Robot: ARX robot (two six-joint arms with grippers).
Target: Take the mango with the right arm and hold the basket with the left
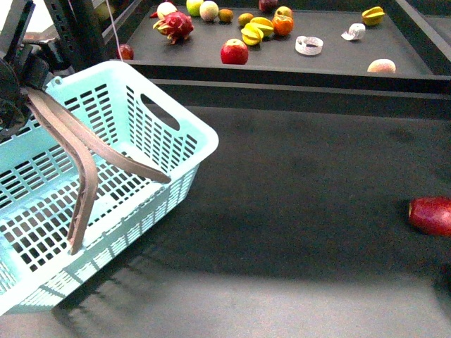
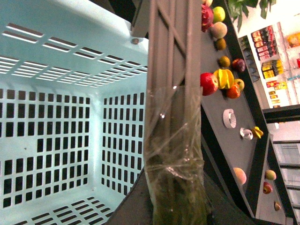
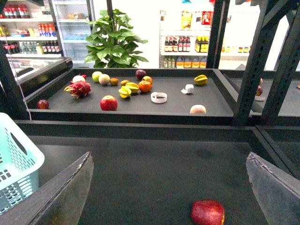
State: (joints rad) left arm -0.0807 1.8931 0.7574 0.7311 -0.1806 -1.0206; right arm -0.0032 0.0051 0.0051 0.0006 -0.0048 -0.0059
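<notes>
The aqua basket [image 1: 184,121] hangs tilted at the left, lifted off the dark table. My left gripper [image 1: 22,88] is shut on its brown ribbed handle [image 1: 83,169]. In the left wrist view the handle [image 2: 171,61] runs straight through the gripper [image 2: 176,197], beside the basket's slotted wall [image 2: 56,117]. The basket looks empty. My right gripper [image 3: 171,197] is open and empty, with its fingers [image 3: 70,197] wide apart low over the table. A dark red oblong fruit [image 3: 207,212] lies between them, a little ahead. No plain yellow-orange mango shows in any view.
The red fruit [image 1: 431,215] lies on the open table. The back shelf [image 1: 331,60] holds a red apple [image 1: 235,51], a dragon fruit [image 1: 176,25], starfruits [image 1: 254,31], an orange [image 1: 282,24], a pale peach fruit [image 1: 381,66] and white tape rolls [image 1: 309,45]. A raised rim fronts the shelf.
</notes>
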